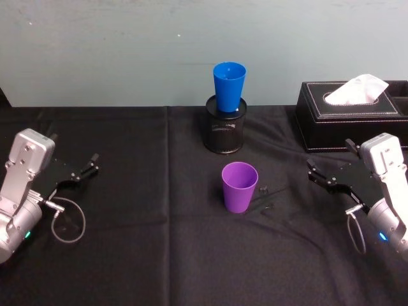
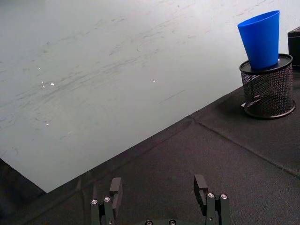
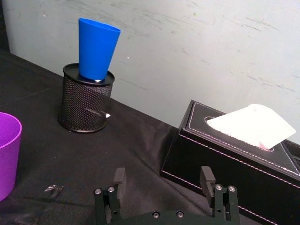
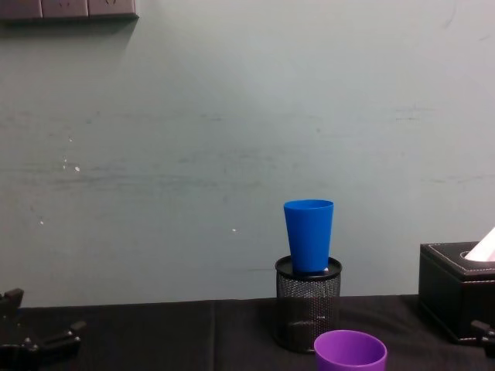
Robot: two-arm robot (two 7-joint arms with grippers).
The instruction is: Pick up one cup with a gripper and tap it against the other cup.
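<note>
The purple cup [image 1: 240, 187] stands upright and untouched on the black cloth at the table's middle; its rim also shows in the chest view [image 4: 349, 352] and at the edge of the right wrist view [image 3: 7, 150]. Behind it, the blue cup [image 1: 229, 86] stands upright on top of a black mesh pen holder [image 1: 224, 131], near the wall. My left gripper [image 1: 74, 150] rests open at the far left, well away from both cups. At the far right my right gripper [image 1: 330, 156] is open too, nothing between its fingers [image 3: 206, 176].
A black tissue box [image 1: 350, 115] with a white tissue sits at the back right, just beyond my right gripper. Small dark scraps [image 1: 264, 190] lie right of the purple cup. The grey-green wall closes the table's far edge. A cable loop [image 1: 67, 223] hangs by the left arm.
</note>
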